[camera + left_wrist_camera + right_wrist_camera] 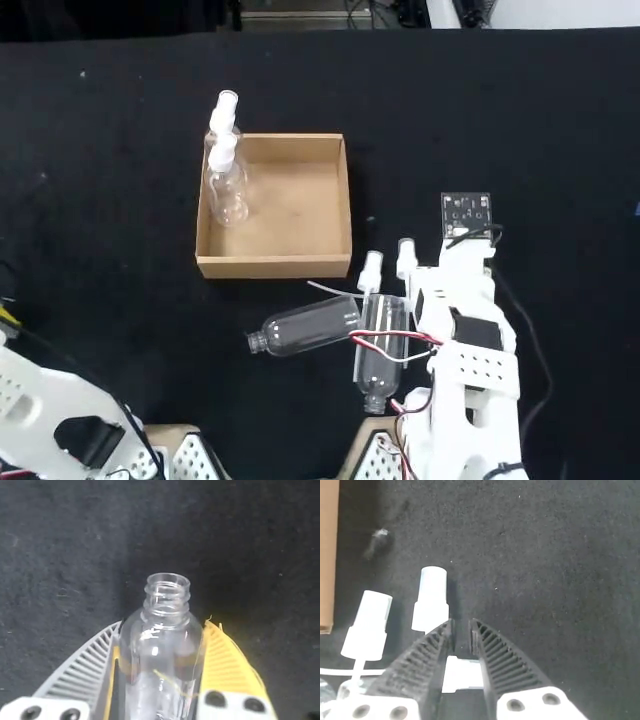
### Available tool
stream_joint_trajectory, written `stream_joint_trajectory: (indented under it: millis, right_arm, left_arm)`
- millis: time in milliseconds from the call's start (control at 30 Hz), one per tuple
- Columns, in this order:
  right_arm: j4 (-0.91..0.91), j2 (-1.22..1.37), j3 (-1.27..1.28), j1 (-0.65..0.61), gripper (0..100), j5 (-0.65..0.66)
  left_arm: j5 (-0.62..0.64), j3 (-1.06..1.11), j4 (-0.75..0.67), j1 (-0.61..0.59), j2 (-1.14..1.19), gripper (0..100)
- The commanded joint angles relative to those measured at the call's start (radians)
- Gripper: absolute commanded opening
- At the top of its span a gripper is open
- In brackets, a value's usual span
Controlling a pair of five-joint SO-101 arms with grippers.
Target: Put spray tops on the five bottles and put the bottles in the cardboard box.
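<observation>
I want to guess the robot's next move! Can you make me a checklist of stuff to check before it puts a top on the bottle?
1. Left gripper holds a bottle: ok.
2. That bottle's neck is open, with no top on it: ok.
3. Right gripper has a white spray top between its fingers: not ok, it holds no top.
4. Top lined up over the open neck: not ok, nothing is near the neck.
5. Spare tops stand ready beside the lying bottles: ok.
6. Room left in the box: ok, the capped bottles stand at one side.
</observation>
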Motion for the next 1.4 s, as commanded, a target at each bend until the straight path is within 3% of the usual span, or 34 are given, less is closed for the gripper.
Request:
stream_joint_trajectory:
  millis: [0,167,433,533,733,933,1167,1367]
  right_arm:
    - [-0.031,-0.019,-0.004,-0.015,4.4,0.000]
    - [-0.031,-0.019,-0.005,-0.014,4.4,0.000]
    - [-0.005,-0.019,-0.051,-0.012,4.7,0.000]
    - [0.071,-0.018,-0.128,-0.006,4.7,0.011]
    - [0.245,-0.010,-0.332,0.041,4.7,0.118]
    - [0.338,-0.010,-0.424,-0.049,4.7,0.103]
    - [0.292,0.013,-0.429,-0.201,4.7,-0.081]
    - [0.249,0.248,-0.492,-0.261,4.7,-0.216]
  left_arm:
    - [0.012,-0.068,0.083,0.028,-0.061,6]
    - [0.133,-0.061,0.169,0.096,-0.212,6]
    - [0.628,0.108,0.180,0.372,-0.417,6]
    - [0.729,0.219,0.071,0.483,-0.442,6]
    - [0.907,0.383,-0.167,0.570,-0.532,6]
    - [0.993,0.542,-0.313,0.631,-0.632,6]
    - [0.994,0.717,-0.436,0.627,-0.692,6]
    - [1.000,0.786,-0.450,0.633,-0.753,6]
